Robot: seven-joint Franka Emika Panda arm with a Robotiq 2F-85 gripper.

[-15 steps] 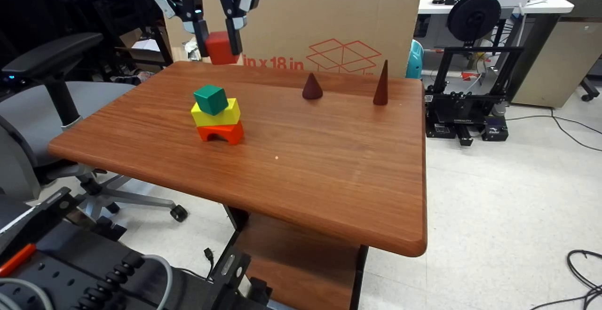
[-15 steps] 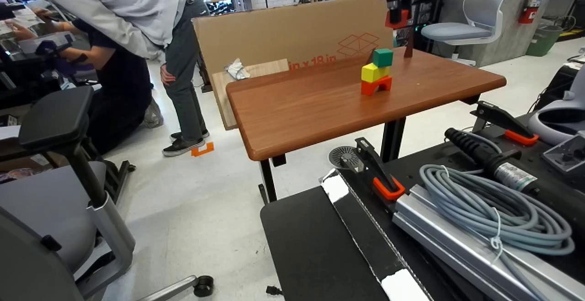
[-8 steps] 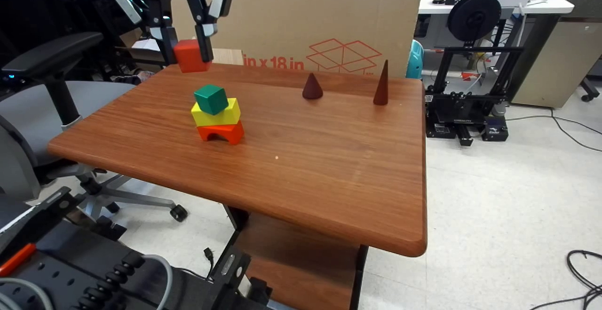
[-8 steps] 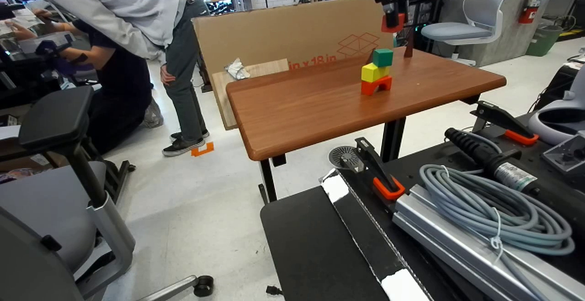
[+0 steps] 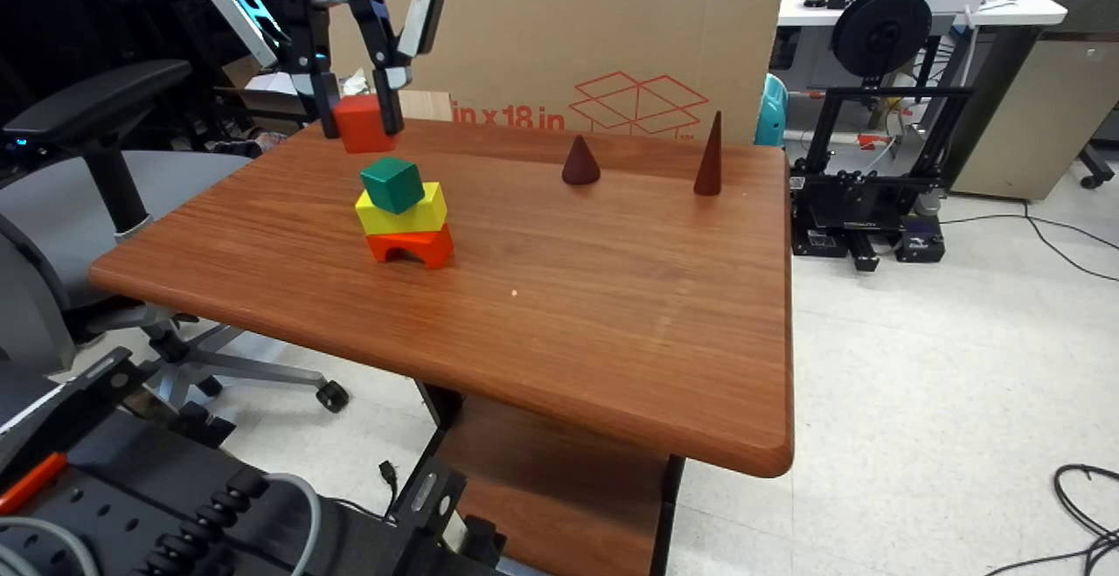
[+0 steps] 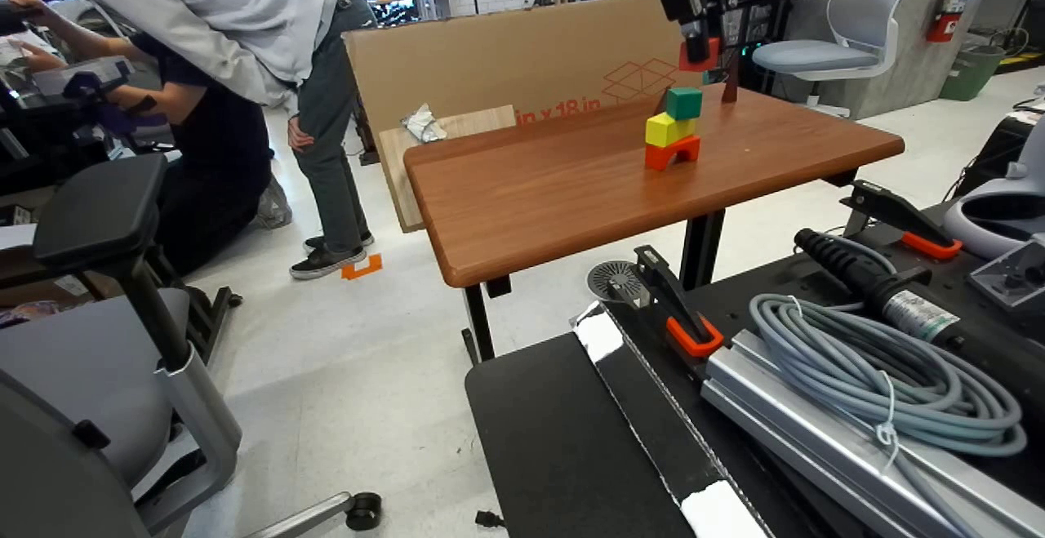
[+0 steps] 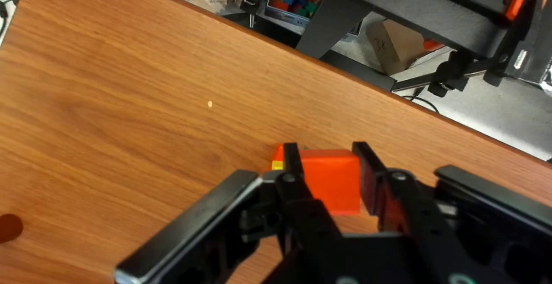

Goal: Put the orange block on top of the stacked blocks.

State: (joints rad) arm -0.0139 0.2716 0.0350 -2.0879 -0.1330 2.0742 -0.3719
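The hand (image 5: 361,121) is clamped on the orange block (image 7: 331,185), with one of its fingers (image 7: 293,159) against each of two opposite sides, and holds it in the air over the worktop (image 5: 594,322). Near it and lower, the stacked blocks (image 5: 404,213) stand on the wood: an orange-red arch-shaped base (image 5: 411,241), a yellow block (image 5: 418,216) resting on that, and a green block (image 5: 392,185) on top, turned at an angle to the yellow one. In an exterior view a gap shows between the orange block and the green block, so the two are apart; whether one is directly over the other I cannot tell. In the wrist view the held cube and the fingers cover most of the pile, leaving a little orange and yellow beside one fingertip. Well apart from the pile, a short brown cone (image 5: 580,163) and a tall brown cone (image 5: 709,161) stand upright, points up. Behind the worktop is a large piece of cardboard (image 5: 612,25) printed in red, and in an exterior view a person in a pale top (image 6: 196,20) bends forward.
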